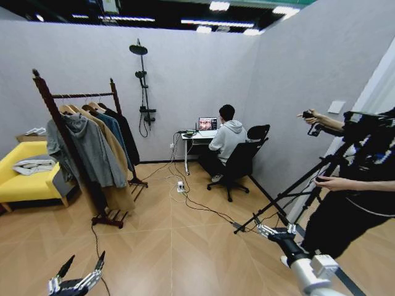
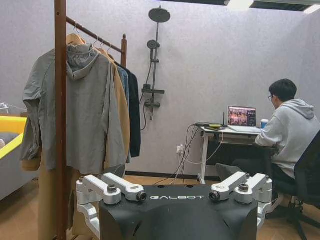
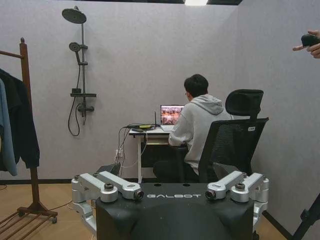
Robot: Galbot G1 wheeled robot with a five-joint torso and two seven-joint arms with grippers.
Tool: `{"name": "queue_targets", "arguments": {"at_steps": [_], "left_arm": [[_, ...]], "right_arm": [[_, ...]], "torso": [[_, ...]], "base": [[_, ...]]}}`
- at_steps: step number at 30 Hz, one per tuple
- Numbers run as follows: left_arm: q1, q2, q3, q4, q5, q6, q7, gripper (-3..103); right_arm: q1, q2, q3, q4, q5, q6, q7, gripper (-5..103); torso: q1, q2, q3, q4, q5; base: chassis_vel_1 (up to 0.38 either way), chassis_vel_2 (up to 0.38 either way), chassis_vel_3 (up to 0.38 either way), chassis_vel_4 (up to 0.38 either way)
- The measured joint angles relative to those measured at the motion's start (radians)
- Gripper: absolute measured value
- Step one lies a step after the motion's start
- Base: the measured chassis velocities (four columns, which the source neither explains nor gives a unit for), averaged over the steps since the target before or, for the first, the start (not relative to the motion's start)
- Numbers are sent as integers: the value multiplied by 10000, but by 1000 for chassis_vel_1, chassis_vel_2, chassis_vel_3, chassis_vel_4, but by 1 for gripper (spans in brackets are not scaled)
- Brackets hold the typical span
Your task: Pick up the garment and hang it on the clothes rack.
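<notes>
While both arms hung low over the bare wooden floor point(image 1: 185, 246), the left gripper point(image 1: 82, 269) sat with its dark fingers point(image 1: 64, 267) spread apart and nothing between them. The right gripper point(image 1: 276, 233) reached forward over the floor on the other side, its silver fingers point(image 1: 264, 230) likewise parted and empty. Well beyond the left fingers stood the tall, dark reddish-brown wooden clothes rack point(image 1: 73, 145) — two knobbed posts, one rail, a slatted base. On its rail, at the end farthest from the left fingers, hung the long plain black garment point(image 1: 128, 137) of soft fabric; a blue-teal jacket point(image 1: 115, 131), a tan coat point(image 1: 112, 154) and a grey hooded jacket point(image 1: 89, 148) hung nearer. Beyond the rack — well off from the left fingers — a yellow sofa point(image 1: 18, 185) held a pale folded cloth point(image 1: 34, 165).
</notes>
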Motion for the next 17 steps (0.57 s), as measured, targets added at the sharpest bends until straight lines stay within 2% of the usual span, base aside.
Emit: {"name": "queue_targets", "arguments": {"at_steps": [6,12,17], "left_arm": [[0,0,0,0,0,0,0,100],[0,0,0,0,0,0,0,100],[0,0,0,0,0,0,0,100]], "right_arm": [[-5,23,-168,-150,154,119,20,100],[-322,51,-61,-254,261,673,67,100],[-422,207,30,-251,354,799,65,100]], "torso": [[1,0,0,0,-1],[0,0,0,0,-1],[1,0,0,-1,0]], "base": [[0,0,0,0],[0,0,0,0],[0,0,0,0]]}}
